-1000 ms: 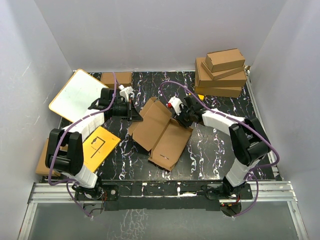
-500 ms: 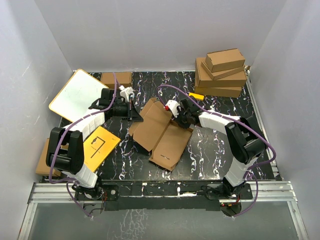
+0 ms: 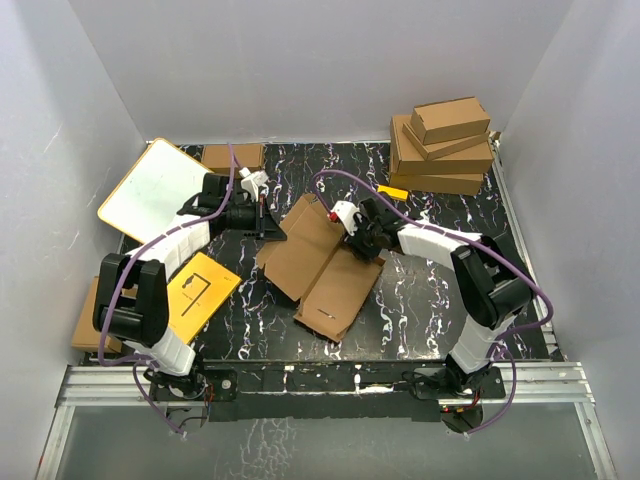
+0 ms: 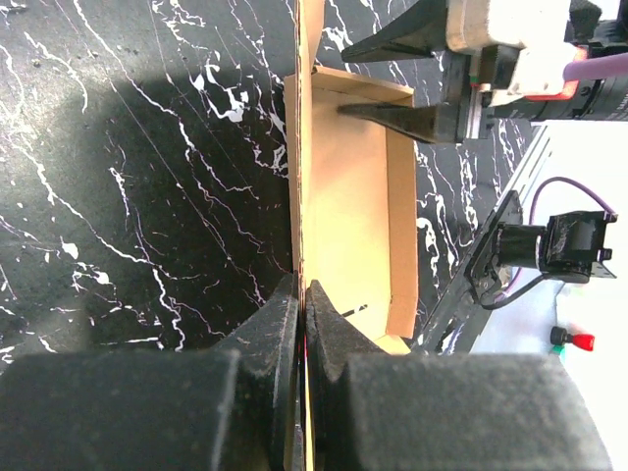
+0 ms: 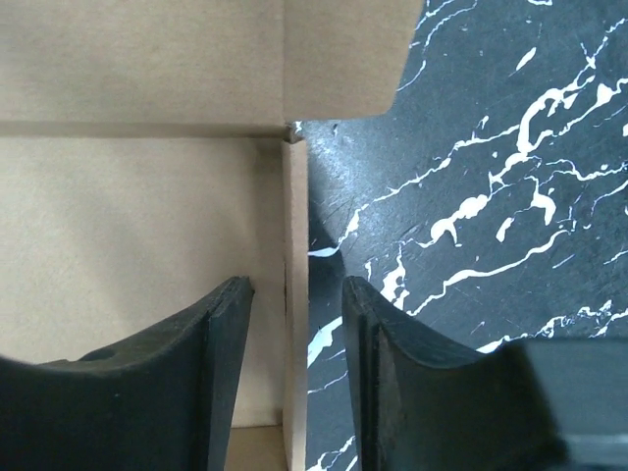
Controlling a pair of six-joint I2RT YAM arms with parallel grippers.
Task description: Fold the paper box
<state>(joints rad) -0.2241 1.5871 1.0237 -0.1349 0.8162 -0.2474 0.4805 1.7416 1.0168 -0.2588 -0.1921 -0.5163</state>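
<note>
Your left gripper pinches the box edge to steady it; your right gripper, spread, straddles a flap, seemingly without touching.

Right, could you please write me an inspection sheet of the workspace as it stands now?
Surface: black, white-veined table, nothing spilt seen.
Job's things: paper box lies part-folded at centre, one side flap raised.
Clutter: white board and yellow card on the left; stack of boxes rear right; single box at rear.
Grippers: left gripper shut on the paper box's edge; right gripper with jaws open astride the raised flap.
Cables: purple cables run along both arms; one arcs near the paper box's far edge.
Surroundings: white walls on three sides; metal rail at the near edge.
</note>
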